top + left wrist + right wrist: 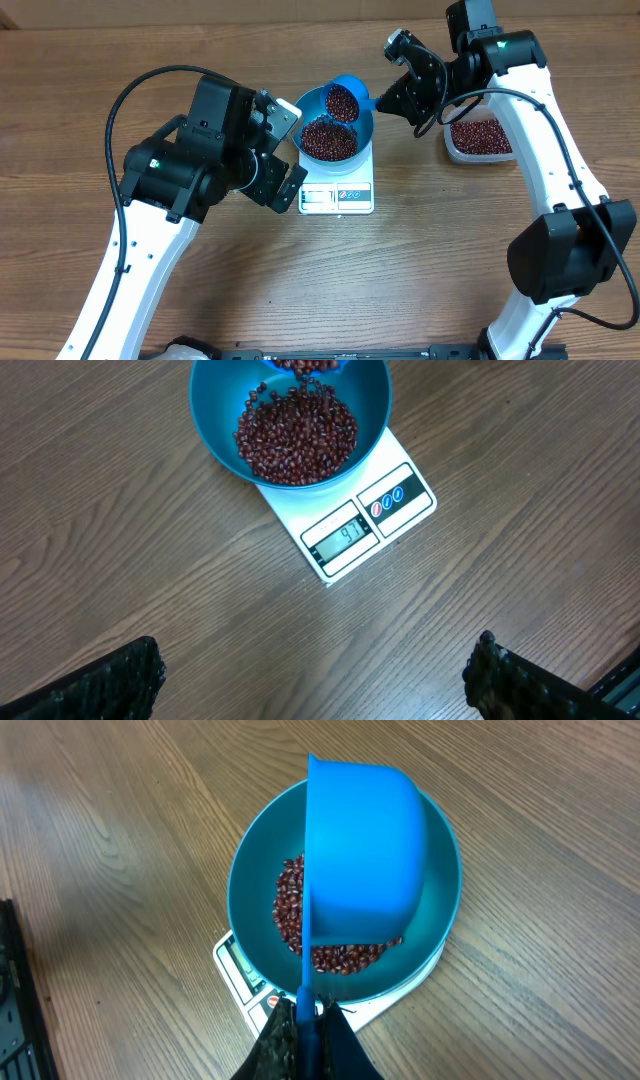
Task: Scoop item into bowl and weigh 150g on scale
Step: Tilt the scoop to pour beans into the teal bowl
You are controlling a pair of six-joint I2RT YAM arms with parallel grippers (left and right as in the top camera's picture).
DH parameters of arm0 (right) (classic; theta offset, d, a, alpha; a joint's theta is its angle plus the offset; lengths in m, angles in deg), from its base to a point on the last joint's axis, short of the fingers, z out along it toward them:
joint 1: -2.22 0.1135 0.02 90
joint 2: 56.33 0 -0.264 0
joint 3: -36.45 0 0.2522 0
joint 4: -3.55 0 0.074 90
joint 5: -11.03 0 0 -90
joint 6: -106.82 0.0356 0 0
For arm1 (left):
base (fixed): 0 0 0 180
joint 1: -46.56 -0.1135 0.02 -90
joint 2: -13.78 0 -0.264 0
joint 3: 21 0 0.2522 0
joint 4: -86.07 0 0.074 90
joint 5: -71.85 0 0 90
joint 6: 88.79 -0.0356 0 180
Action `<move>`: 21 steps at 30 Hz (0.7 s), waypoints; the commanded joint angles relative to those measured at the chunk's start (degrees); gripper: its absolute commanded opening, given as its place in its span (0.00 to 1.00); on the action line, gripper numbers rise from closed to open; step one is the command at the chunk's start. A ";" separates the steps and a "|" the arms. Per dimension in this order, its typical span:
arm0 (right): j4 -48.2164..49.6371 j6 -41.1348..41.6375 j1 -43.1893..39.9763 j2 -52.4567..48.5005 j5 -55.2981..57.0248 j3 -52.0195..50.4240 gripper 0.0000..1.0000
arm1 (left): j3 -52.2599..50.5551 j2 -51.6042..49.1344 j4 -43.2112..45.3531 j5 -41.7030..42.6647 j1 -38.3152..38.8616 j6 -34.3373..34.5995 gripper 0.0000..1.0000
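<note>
The large blue bowl (310,106) sits on the white scale (337,197), and a mound of red-brown beans (329,139) lies in it. My right gripper (386,99) is shut on the handle of a small blue scoop (343,98), which is tipped over the bowl's far side. In the left wrist view beans (297,438) spill from the scoop into the bowl (215,410), and the scale (365,520) has its display lit. The right wrist view shows the scoop's (362,850) underside above the bowl (245,890), with my right gripper (310,1020) on it. To the left of the bowl my left gripper (289,150) stands open and empty.
A clear plastic tub (481,138) holding more beans stands to the right of the bowl, under the right arm. The left arm's body is held left of the scale above the wooden table (400,270).
</note>
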 commanded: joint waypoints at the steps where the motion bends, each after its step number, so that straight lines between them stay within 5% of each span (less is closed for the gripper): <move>1: 0.35 1.42 0.59 2.19 0.35 1.77 0.04 | 0.33 -0.26 -0.17 0.46 -0.11 -0.87 0.99; 21: 0.39 1.79 2.43 2.19 3.15 1.77 0.04 | 0.33 -0.26 -0.15 0.48 -0.11 -0.90 0.99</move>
